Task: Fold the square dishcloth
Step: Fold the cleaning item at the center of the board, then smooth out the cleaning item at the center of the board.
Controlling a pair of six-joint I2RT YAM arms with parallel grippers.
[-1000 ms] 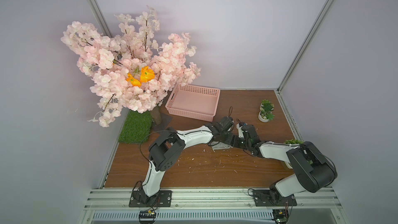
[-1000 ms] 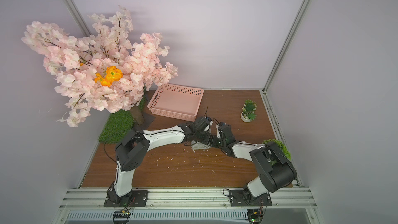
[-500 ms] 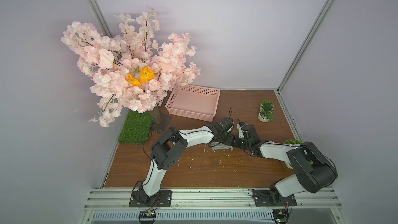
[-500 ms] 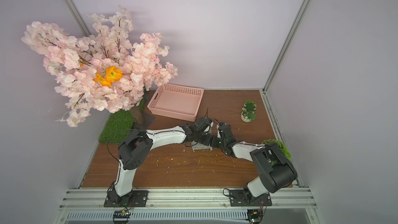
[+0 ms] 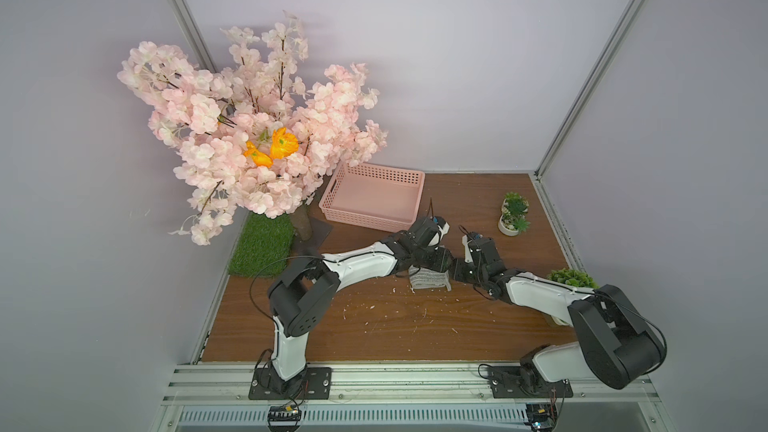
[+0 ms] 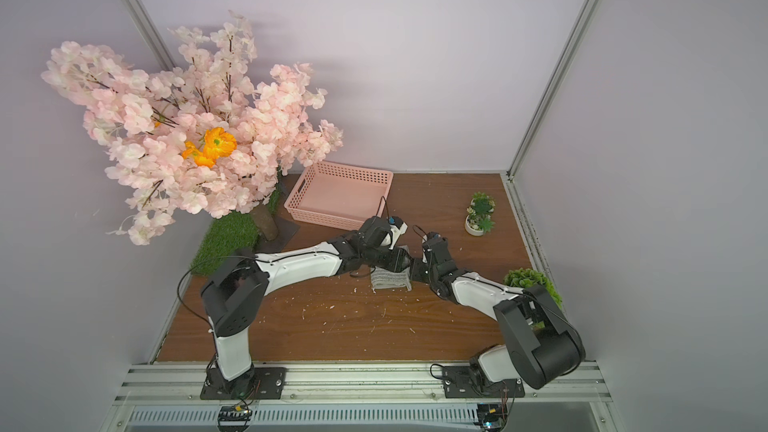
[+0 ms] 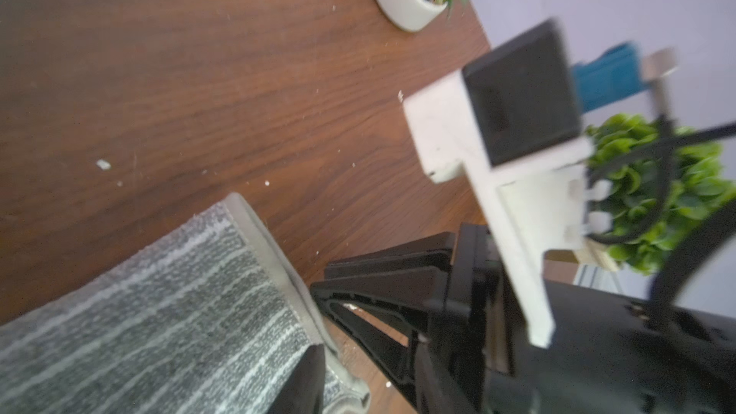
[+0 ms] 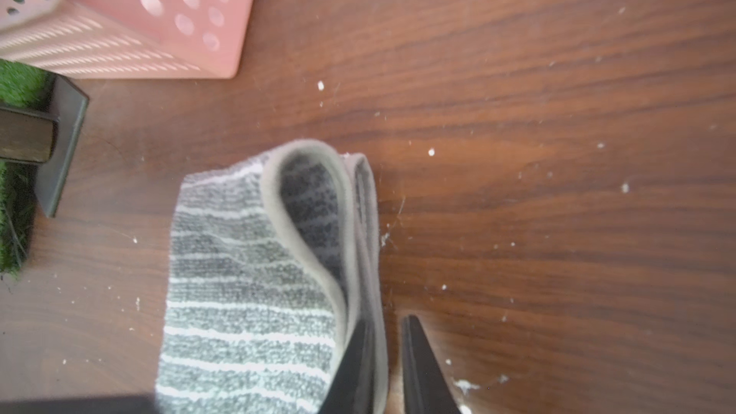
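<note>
The square dishcloth (image 5: 429,281) (image 6: 390,279) lies folded on the brown table, grey with whitish stripes. Its layers gape along one hemmed edge (image 8: 318,232). My left gripper (image 5: 441,263) hangs over its far side, open. Only one finger (image 7: 302,384) shows in the left wrist view, hanging over the dishcloth (image 7: 151,324). My right gripper (image 8: 384,326) (image 5: 456,274) is at the cloth's right edge, jaws slightly open. A hem layer stands between its fingers, with a sliver of table beside it. Its tips (image 7: 320,280) also touch that hem in the left wrist view.
A pink basket (image 5: 374,197) stands behind the cloth. A pink blossom tree (image 5: 257,139) and a grass mat (image 5: 262,249) are at the left. Small potted plants (image 5: 513,216) and a green bush (image 5: 571,278) are at the right. White crumbs (image 5: 415,317) dot the table.
Both grippers have stayed at the cloth and their jaws have eased apart from shut. The left arm's elbow has shifted slightly to the left.
</note>
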